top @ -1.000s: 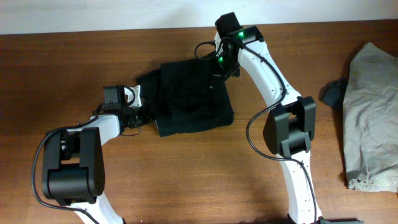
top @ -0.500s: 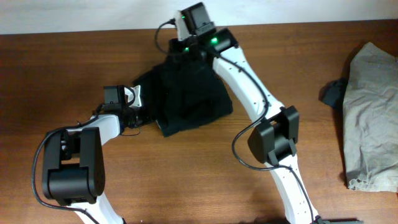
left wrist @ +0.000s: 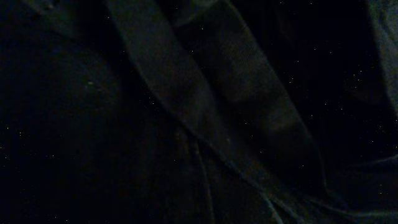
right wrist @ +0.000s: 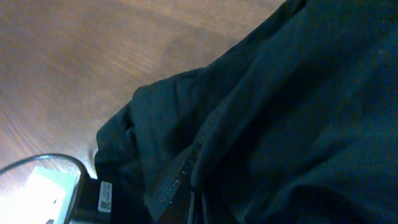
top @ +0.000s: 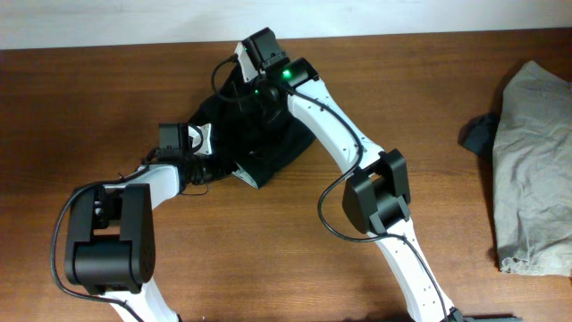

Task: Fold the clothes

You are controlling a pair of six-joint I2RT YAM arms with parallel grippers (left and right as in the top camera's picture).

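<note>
The clothes (top: 268, 148), a pair of black shorts, lie bunched at the table's back centre-left. In the overhead view my left gripper (top: 213, 167) sits at their left edge, with the cloth drawn tight to it. My right gripper (top: 250, 97) reaches down over their far left part with a fold of the cloth carried across. Both are shut on the fabric, and their fingertips are hidden in it. The left wrist view is filled with dark folds of the clothes (left wrist: 205, 112). The right wrist view shows a stitched hem of the clothes (right wrist: 186, 168) over the wood.
A large light grey garment (top: 536, 161) lies at the right edge of the table (top: 429, 116), with a small dark cloth (top: 480, 134) against its left side. The right arm's elbow (top: 375, 192) hangs over the middle. The pale wall runs along the far edge.
My right gripper has swept left across the back, pulling the shorts' right side over to the left, so the spread cloth has become a narrower bundle. The left gripper has barely moved.
</note>
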